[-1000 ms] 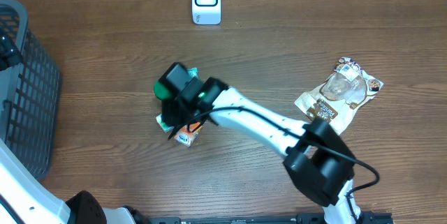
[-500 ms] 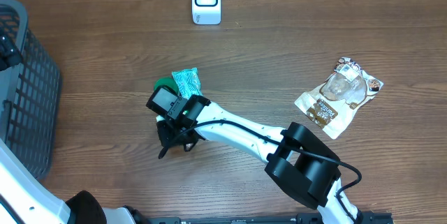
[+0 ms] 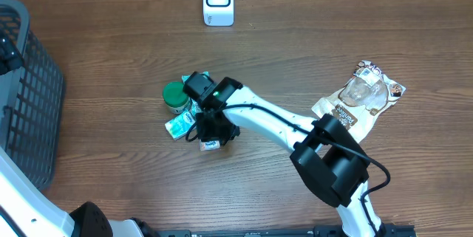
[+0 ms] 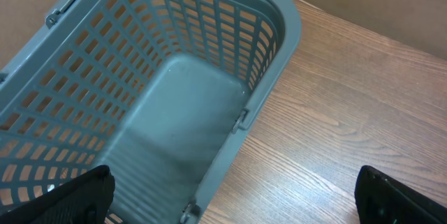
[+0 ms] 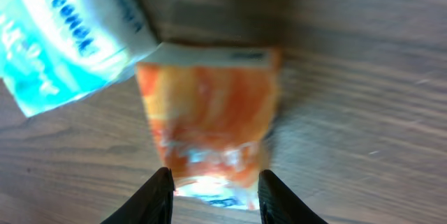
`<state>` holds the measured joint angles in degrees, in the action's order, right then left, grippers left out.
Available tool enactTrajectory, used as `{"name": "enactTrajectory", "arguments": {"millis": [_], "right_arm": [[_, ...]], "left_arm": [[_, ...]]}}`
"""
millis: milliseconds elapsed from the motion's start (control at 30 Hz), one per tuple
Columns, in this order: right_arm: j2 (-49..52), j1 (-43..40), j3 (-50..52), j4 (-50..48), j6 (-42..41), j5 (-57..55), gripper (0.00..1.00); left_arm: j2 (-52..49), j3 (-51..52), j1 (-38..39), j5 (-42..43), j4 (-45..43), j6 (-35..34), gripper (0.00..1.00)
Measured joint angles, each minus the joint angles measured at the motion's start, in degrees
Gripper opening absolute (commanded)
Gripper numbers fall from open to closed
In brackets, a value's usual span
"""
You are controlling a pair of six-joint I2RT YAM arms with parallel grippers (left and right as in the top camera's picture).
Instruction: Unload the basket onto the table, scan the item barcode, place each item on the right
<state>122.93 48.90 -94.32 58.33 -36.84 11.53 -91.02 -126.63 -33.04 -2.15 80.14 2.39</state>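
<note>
An orange packet [image 5: 209,119] lies flat on the wooden table, blurred in the right wrist view. Its near end sits between the two fingers of my right gripper [image 5: 215,196], which stands open just wider than the packet. From overhead, the right gripper [image 3: 214,135] hangs over that orange packet [image 3: 212,145] in the middle of the table. A white scanner [image 3: 218,1] stands at the far edge. No barcode can be made out. My left gripper [image 4: 234,203] is wide open above a grey basket's rim [image 4: 269,91], holding nothing.
A teal-and-white packet [image 3: 177,127] and a green-lidded jar [image 3: 175,97] lie right beside the orange one. A clear snack bag [image 3: 360,100] rests at the right. The grey basket [image 3: 29,97] fills the left edge.
My right arm swung left and toward the front, then back right, and now sits over the orange packet. That packet lies a little farther right than before. The left arm has not moved.
</note>
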Motion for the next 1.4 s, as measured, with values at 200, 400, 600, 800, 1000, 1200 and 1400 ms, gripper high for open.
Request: {"name": "enactTrajectory", "arguments": {"millis": [200,400,600,800,1000,1200,1400], "right_arm": [[0.00,-2.16,0.00,0.28,2.10,0.04,0.37],[0.00,-3.48,0.00,0.85,5.11,0.63,0.41],[0.02,-3.61,0.02,-0.35,9.18,6.82,0.43],[0.48,-3.61,2.71,-1.62,10.64,9.73,0.39],[1.01,-4.81,3.48,-1.81,11.37,10.73,0.24],[1.01,-5.86,3.76,-1.81,14.49,11.21,0.04],[1.01,-6.67,2.91,4.50,19.91,11.10,0.04]], "left_arm": [[0.00,0.00,0.00,0.00,0.00,0.00,1.00],[0.00,0.00,0.00,0.00,0.00,0.00,1.00],[0.00,0.00,0.00,0.00,0.00,0.00,1.00],[0.00,0.00,0.00,0.00,0.00,-0.02,0.99],[0.00,0.00,0.00,0.00,0.00,0.00,0.99],[0.00,0.00,0.00,0.00,0.00,-0.02,1.00],[0.00,0.00,0.00,0.00,0.00,-0.02,0.99]]}}
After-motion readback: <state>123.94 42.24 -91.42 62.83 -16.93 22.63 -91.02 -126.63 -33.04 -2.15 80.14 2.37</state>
